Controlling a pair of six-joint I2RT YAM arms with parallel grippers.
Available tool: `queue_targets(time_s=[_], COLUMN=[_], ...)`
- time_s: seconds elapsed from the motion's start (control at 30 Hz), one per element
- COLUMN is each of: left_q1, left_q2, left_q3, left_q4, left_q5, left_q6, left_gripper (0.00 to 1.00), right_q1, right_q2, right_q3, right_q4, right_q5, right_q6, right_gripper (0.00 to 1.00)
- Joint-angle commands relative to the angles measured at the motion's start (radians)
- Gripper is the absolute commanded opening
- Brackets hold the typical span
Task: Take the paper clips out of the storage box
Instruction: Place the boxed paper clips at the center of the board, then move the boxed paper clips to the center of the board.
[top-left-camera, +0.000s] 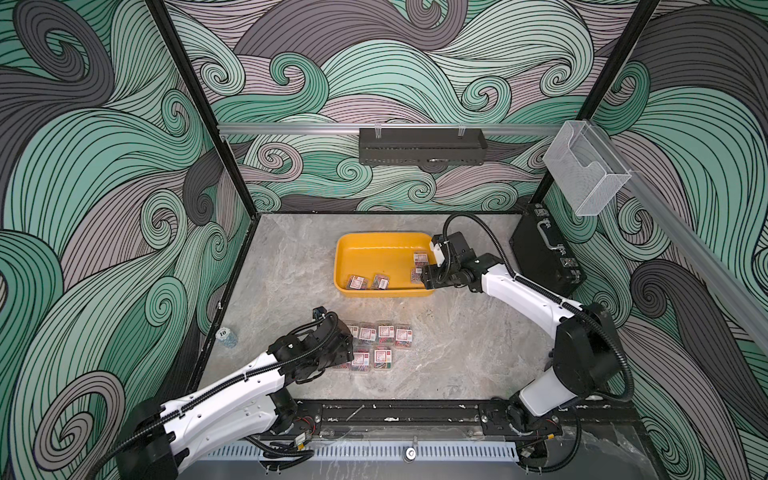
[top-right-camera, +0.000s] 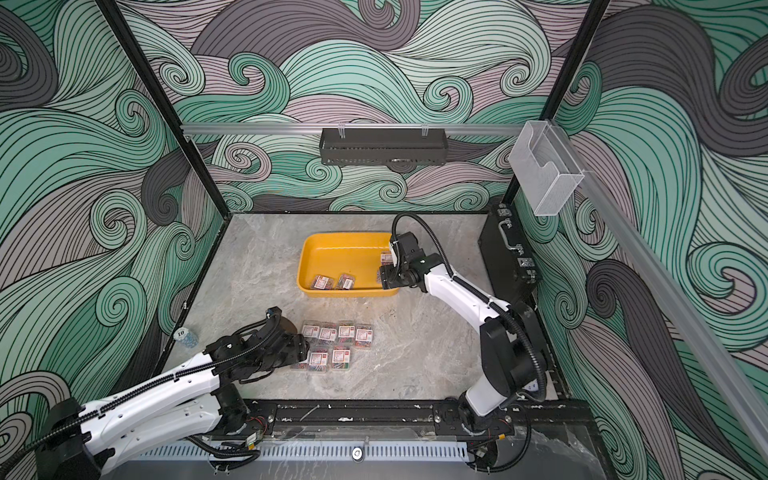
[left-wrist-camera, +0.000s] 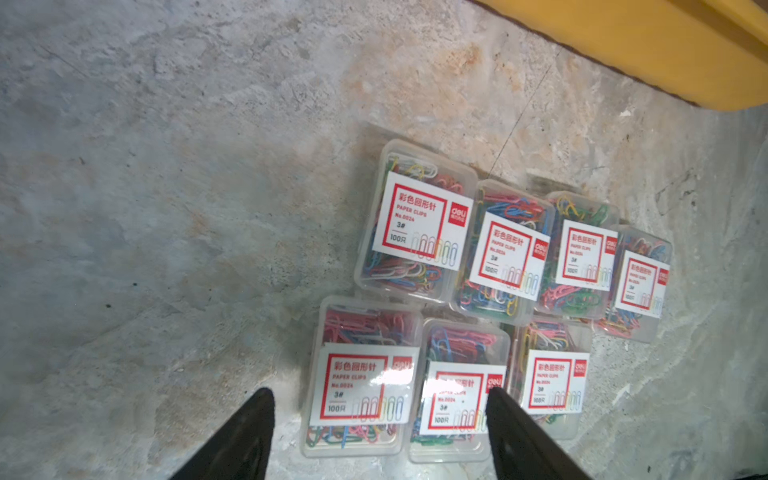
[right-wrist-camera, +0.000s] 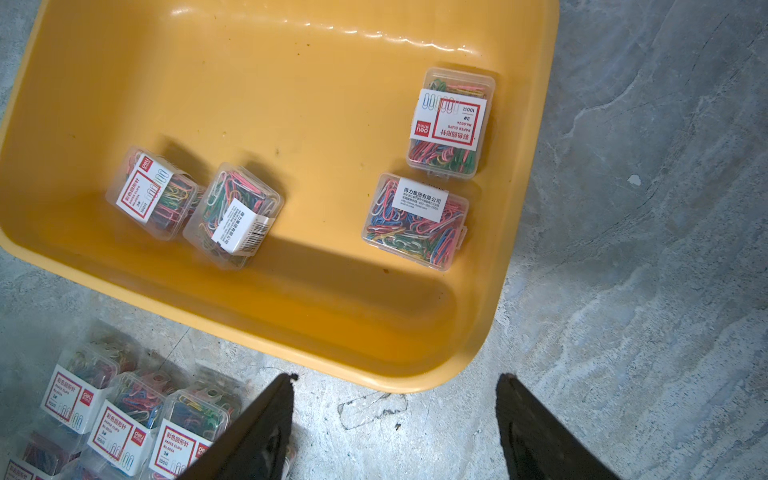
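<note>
The yellow storage box holds paper clips in clear labelled boxes: two by its near wall and two by its right wall. Several more boxes of paper clips lie in two rows on the table in front of it. My left gripper is open at the near left end of that group, its fingers either side of the two nearest boxes without touching them. My right gripper is open and holds nothing, at the storage box's near right corner.
A black briefcase stands against the right wall. A clear bin hangs above it and a black rack is on the back wall. A small round stack marked 10 sits at the table's left edge.
</note>
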Motion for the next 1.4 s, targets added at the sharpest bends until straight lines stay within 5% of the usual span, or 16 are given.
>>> queue_targets(time_s=[0.0, 0.7, 1.03, 1.37], left_q1=[0.018, 0.023, 0.044, 0.067], left_q2=[0.009, 0.302, 0.24, 0.161], left_q3=[-0.007, 0.094, 0.18, 0.219], left_q4=[0.051, 0.086, -0.034, 0.156], left_q5=[0.052, 0.189, 0.078, -0.006], left_q6=[0.006, 0.057, 0.107, 0.291], left_gripper=[0.78, 0.73, 0.73, 0.74], right_q1=[0.003, 0.007, 0.007, 0.019], right_q2=[-0.013, -0.012, 0.035, 0.189], right_q3=[0.033, 0.035, 0.101, 0.238], right_q4=[-0.02, -0.03, -0.068, -0.074], right_q5=[0.007, 0.019, 0.064, 0.111], right_q6=[-0.003, -0.004, -0.025, 0.01], right_gripper=[0.76, 0.76, 0.76, 0.76])
